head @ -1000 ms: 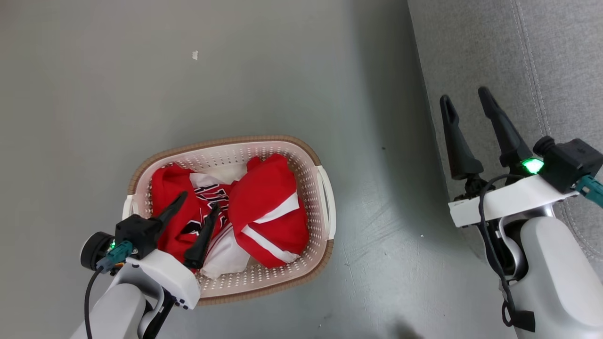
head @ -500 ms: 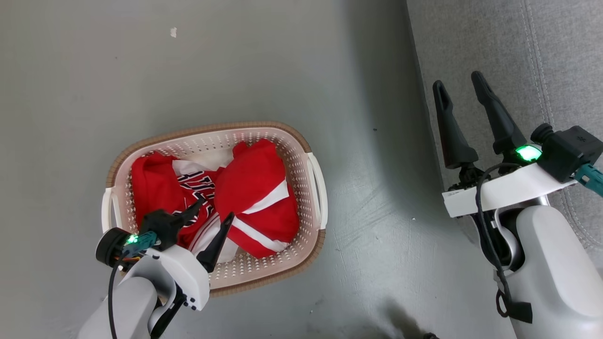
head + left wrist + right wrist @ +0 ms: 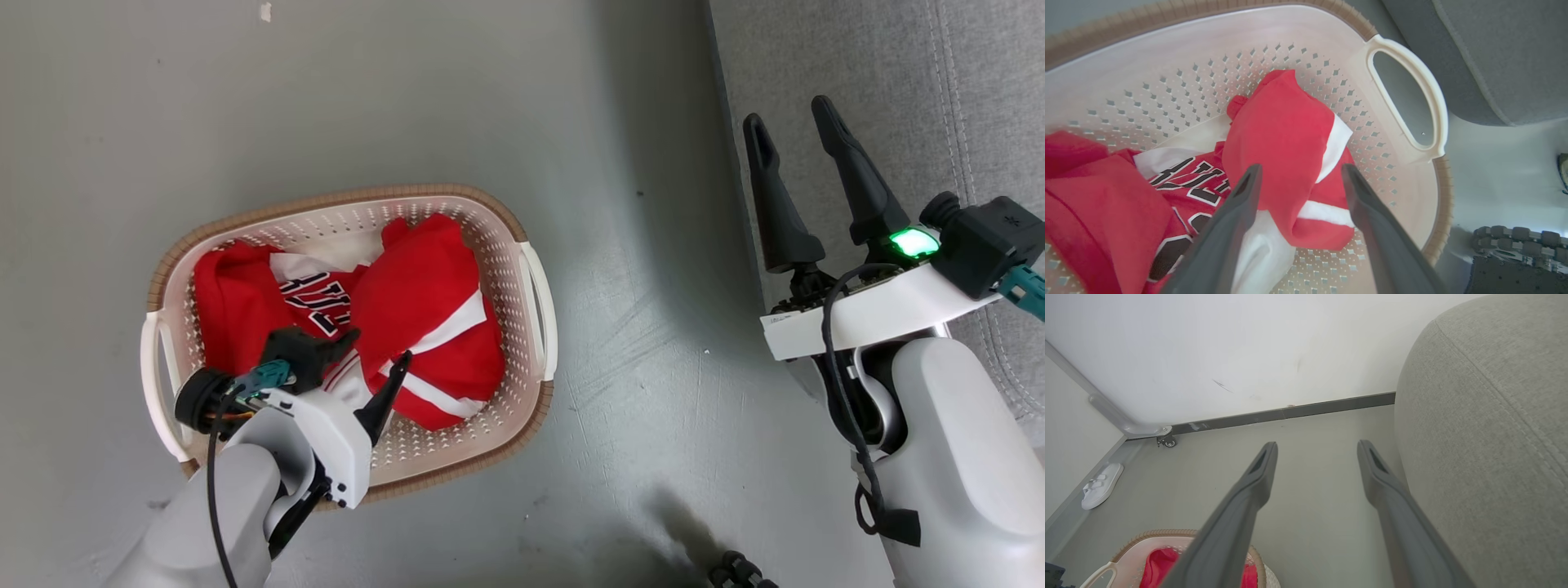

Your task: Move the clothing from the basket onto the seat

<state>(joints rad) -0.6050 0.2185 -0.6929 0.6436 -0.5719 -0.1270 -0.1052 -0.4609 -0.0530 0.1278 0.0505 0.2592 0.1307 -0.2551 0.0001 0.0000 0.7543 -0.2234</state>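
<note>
The left gripper (image 3: 380, 345) hangs inside the basket (image 3: 343, 198) with its jaws spread wide, and it grips nothing. Both fingers point down at the clothing. In the left wrist view, the shorts (image 3: 1282, 134), red with white stripes, lie bunched straight ahead of the fingertips and fill the gap between them. Whether the tips touch the cloth cannot be told. The jersey (image 3: 1106, 196), red with white trim and black lettering, lies off to the left of the fingers in that view, and a white fold of it runs under the left finger. Both garments rest on the basket's perforated bottom, touching each other. A cream side handle of the basket stands beyond the right finger, and the seat (image 3: 1494, 53) rises further off on the same side.

The right gripper (image 3: 786, 112) is also released, with its jaws wide apart and nothing between them. It is held up over the grey floor (image 3: 408, 98), well apart from the basket, which shows low and to the left behind its fingers in the right wrist view. The seat's rounded grey corner, with its stitched seam, stands just beside the right finger in that view and carries no clothing. Far ahead of this gripper and to the left, a white slipper (image 3: 1100, 486) lies on the floor near the wall (image 3: 1249, 347).
</note>
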